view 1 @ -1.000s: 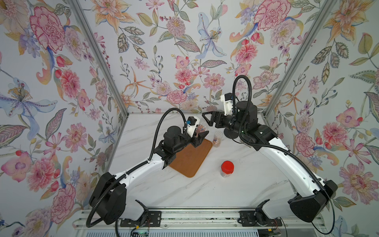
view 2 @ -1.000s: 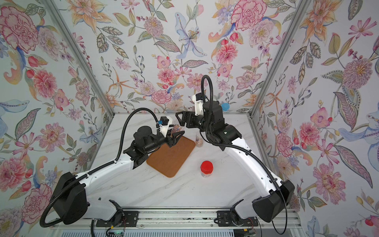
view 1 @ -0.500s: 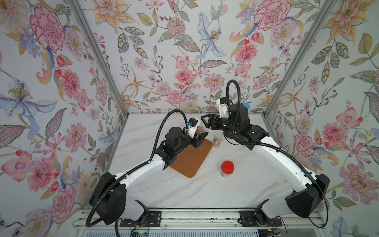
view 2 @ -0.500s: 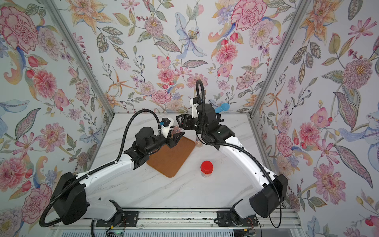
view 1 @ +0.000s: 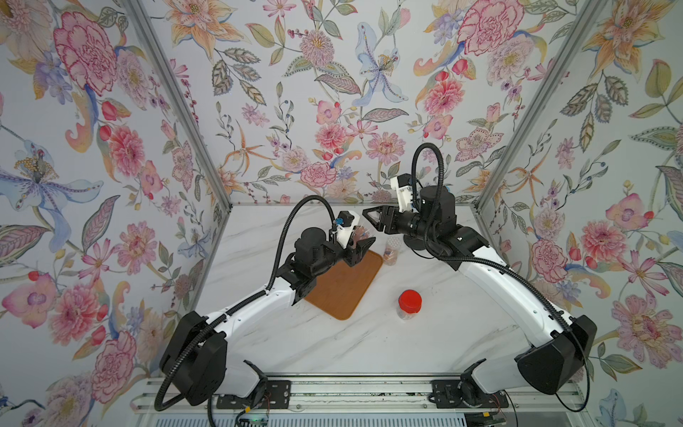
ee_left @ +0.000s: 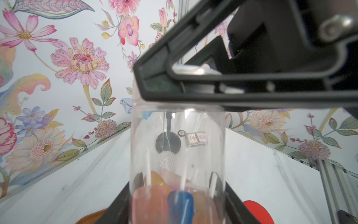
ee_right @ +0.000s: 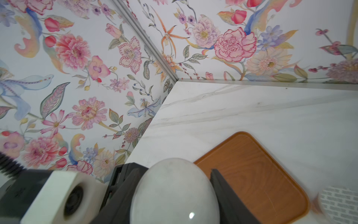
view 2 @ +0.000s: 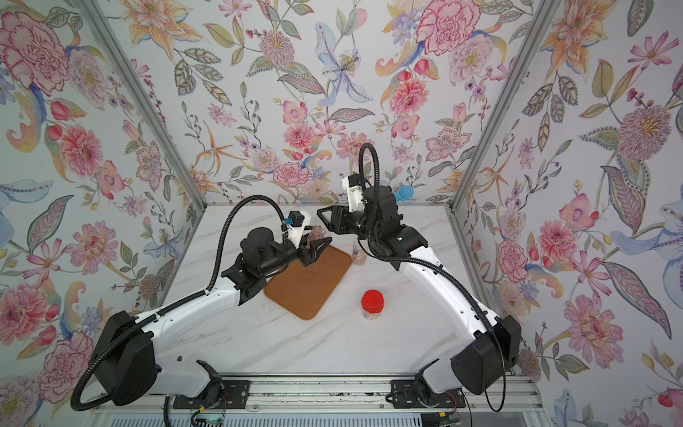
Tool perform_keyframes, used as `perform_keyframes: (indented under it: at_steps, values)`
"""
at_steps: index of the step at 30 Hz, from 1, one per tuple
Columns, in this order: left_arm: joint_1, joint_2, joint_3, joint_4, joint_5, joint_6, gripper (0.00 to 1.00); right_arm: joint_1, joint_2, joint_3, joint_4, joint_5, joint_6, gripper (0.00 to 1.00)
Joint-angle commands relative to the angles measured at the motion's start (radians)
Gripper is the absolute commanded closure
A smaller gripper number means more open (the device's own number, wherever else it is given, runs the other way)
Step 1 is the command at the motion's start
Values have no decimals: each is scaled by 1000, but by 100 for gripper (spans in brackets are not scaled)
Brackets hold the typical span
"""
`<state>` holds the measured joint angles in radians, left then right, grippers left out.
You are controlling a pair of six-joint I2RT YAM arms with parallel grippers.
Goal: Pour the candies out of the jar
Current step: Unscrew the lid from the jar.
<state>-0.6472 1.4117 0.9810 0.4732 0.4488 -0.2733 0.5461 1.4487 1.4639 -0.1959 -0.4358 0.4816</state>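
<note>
The left gripper (view 1: 360, 249) is clamped across the body of a clear plastic jar (ee_left: 177, 145), one jaw on each side of its lower wall. It holds the jar off the table, probably so that the body cannot turn while the top is worked. The candies (ee_left: 151, 201) are all inside. They show as blurred pink, blue and orange lollipop heads with white sticks, settled at the end nearest these jaws. The far end of the jar points toward the other arm.

That end carries a white domed lid (ee_right: 174, 192). The right gripper (view 1: 370, 217) reaches in from the opposite side and its jaws flank the lid, appearing to press on both sides of it. I judge this to be the grip for unscrewing, so pouring is not yet possible.

Beneath both grippers lies a brown wooden tray (view 1: 343, 292), bare, which looks like the landing place for the candies. Below the right gripper, just beside the tray's edge, stands a small clear jar (view 1: 391, 251). Well apart from both grippers, nearer the arm bases, stands a red-lidded jar (view 1: 409, 300).
</note>
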Motion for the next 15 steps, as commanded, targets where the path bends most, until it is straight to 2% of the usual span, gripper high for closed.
perform_keyframes:
  at_steps: [1, 3, 5, 12, 13, 15]
  values:
    - [9, -6, 20, 226, 327, -118, 100, -26, -46, -7, 143, -387, -72, 64]
    - [10, 15, 41, 250, 387, -152, 100, -47, -60, -6, 128, -475, -95, 66]
    - [10, 20, 46, 250, 397, -155, 100, -66, -74, -16, 118, -518, -95, 67]
    - [11, 12, 48, 180, 366, -115, 100, -72, -90, -28, 93, -480, -93, 65]
    - [11, 12, 50, 173, 362, -111, 100, -72, -90, -24, 93, -461, -87, 61]
    - [8, 9, 51, 156, 351, -101, 100, -76, -92, -16, 87, -384, -63, 34]
